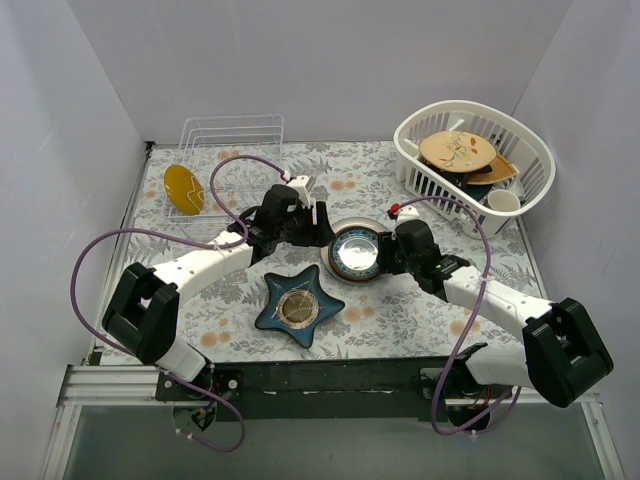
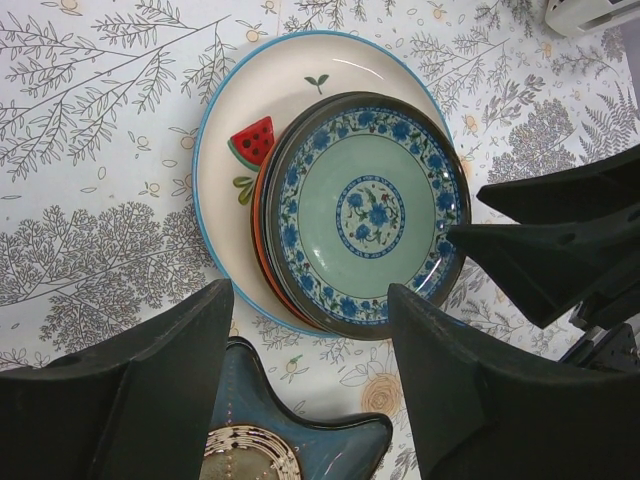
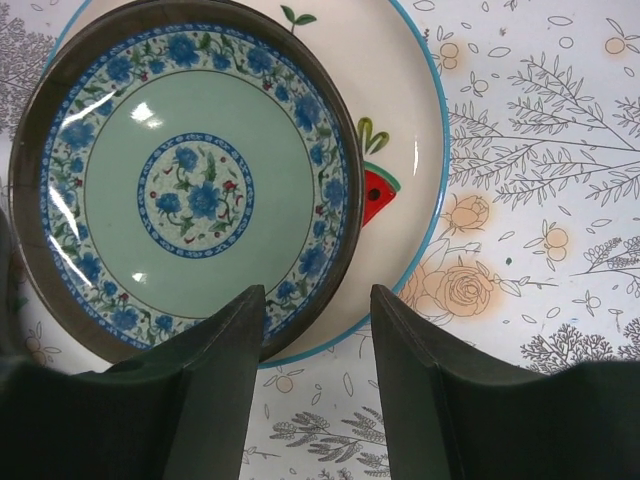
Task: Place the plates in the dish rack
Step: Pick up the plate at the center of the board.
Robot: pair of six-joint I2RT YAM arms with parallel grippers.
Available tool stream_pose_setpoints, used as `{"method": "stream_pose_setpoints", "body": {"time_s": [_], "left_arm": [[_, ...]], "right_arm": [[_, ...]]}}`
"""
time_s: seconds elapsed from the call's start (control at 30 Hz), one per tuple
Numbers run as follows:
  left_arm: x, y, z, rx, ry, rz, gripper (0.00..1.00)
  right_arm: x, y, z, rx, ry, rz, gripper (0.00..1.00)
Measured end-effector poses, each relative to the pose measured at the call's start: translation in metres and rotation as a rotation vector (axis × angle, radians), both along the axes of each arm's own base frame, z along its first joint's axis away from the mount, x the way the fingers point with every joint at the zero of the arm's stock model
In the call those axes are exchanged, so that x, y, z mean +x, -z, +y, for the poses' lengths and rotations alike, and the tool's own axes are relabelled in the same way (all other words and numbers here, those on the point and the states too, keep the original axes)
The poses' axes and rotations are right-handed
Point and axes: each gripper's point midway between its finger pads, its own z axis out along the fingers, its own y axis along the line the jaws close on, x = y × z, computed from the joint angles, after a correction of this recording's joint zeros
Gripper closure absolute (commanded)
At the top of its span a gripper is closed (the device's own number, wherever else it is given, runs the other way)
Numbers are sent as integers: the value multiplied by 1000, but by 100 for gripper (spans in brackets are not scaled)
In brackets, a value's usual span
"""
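White-walled booth, table under a grey fern-print cloth (image 1: 400, 320).

Far left: the dish rack (image 1: 232, 140) sits at the back corner, with a yellow plate (image 1: 183, 189) standing on edge at its left end. Only the top view shows this.

Left gripper (image 2: 310, 300): jaws apart and holding nothing, over the near-left edge of the plate stack (image 1: 357, 252) at table centre. The blue star dish (image 1: 298, 305) lies flat just in front of the stack.

From above, the stack reads as one glary disc. The left wrist view separates it into three layers:
- teal-green plate (image 2: 370, 205) with a blue floral band, on top
- orange-red plate (image 2: 258, 235), showing only as a sliver of rim
- white plate (image 2: 250, 100) with a blue rim and watermelon slices, at the bottom and offset to one side

Right gripper (image 3: 318, 300): jaws parted, with the stack's edge showing in the gap between them in its own camera. The left wrist view shows one of its fingertips (image 2: 470, 240) right at the teal rim. I can't tell whether it touches, and no grip is visible.

Far right, top view only: a white slotted basket (image 1: 530, 150) at the back corner. It holds a tan plate (image 1: 457, 150) on top of other dishes and a white cup (image 1: 503, 200).
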Motion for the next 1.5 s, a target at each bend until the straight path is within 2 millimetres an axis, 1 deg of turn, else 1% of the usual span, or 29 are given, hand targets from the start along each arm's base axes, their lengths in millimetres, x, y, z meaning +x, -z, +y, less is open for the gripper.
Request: {"method": "stream_pose_setpoints", "body": {"time_s": [0.17, 0.27, 0.3, 0.33, 0.4, 0.47, 0.5, 0.57, 0.6, 0.7, 0.9, 1.07, 1.23, 1.4, 1.5], "left_arm": [[-1, 0, 0, 4, 0, 2, 38], [-2, -1, 2, 8, -4, 1, 38], [-2, -2, 3, 8, -5, 0, 38], [-2, -3, 3, 8, -7, -2, 38], [-2, -5, 3, 7, -9, -6, 38], [-2, -5, 4, 7, -11, -6, 38], [-2, -5, 4, 8, -12, -6, 38], [-2, -4, 5, 11, -14, -5, 38], [-2, -4, 5, 12, -15, -5, 38], [-2, -4, 5, 12, -16, -5, 38], [-3, -2, 6, 15, -16, -1, 38], [-6, 5, 8, 21, -16, 11, 38], [-8, 6, 4, -3, -3, 13, 37], [-6, -3, -4, -45, 18, -7, 37], [-5, -8, -7, -66, 28, -24, 37]], "right_arm": [[7, 6, -4, 15, 18, 10, 54], [13, 7, -5, 30, 26, 9, 63], [14, 8, -5, 35, 26, 11, 67], [15, 9, -6, 39, 28, 14, 69], [16, 10, -4, 51, 24, 17, 73], [18, 10, -3, 59, 21, 17, 74], [18, 10, -2, 63, 19, 17, 78], [20, 10, -2, 72, 20, 16, 83], [20, 9, -1, 76, 19, 15, 89], [24, 6, -1, 93, 26, 4, 98], [25, 5, -1, 97, 24, 0, 99], [26, 0, -1, 98, 23, -12, 99], [31, -17, -3, 94, 16, -46, 99], [36, -39, -1, 103, 5, -93, 99], [37, -48, 0, 106, 0, -107, 99]]}}
